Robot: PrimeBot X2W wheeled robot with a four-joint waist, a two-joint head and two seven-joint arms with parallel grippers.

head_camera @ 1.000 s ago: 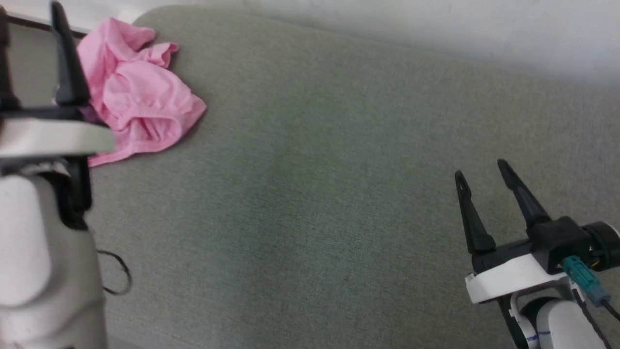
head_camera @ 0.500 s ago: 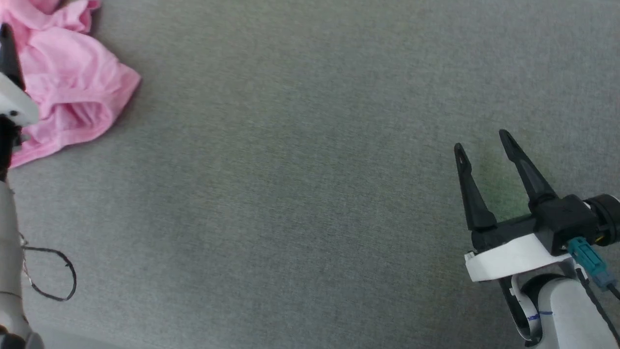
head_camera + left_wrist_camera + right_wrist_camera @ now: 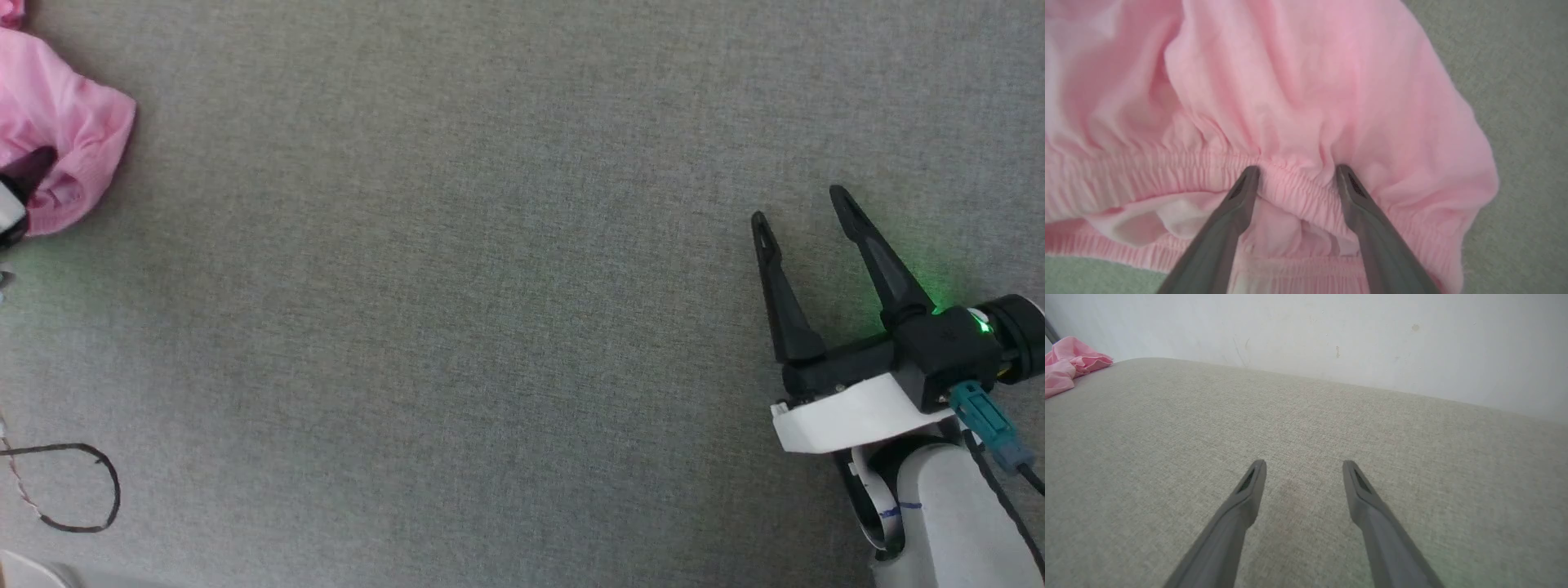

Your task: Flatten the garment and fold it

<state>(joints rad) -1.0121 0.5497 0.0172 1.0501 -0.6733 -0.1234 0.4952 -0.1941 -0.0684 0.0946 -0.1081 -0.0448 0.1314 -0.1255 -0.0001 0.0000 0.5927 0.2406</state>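
**Soft pink cloth, hem between the fingers**

Head view: the garment [image 3: 65,122] is lying bunched at the cushion's [image 3: 490,327] left edge. The right gripper [image 3: 798,204] is hovering wide open and empty.

Left wrist view: the left gripper [image 3: 1297,168], open, is straddling the elastic hem [image 3: 1167,167], probably the firmest hold on such thin, limp fabric.

Right wrist view: bare cushion is leaving wide room for spreading.

Grey-green woven cushion [image 3: 490,286]; pink garment [image 3: 73,122] lying crumpled at left end (gathered hem showing).
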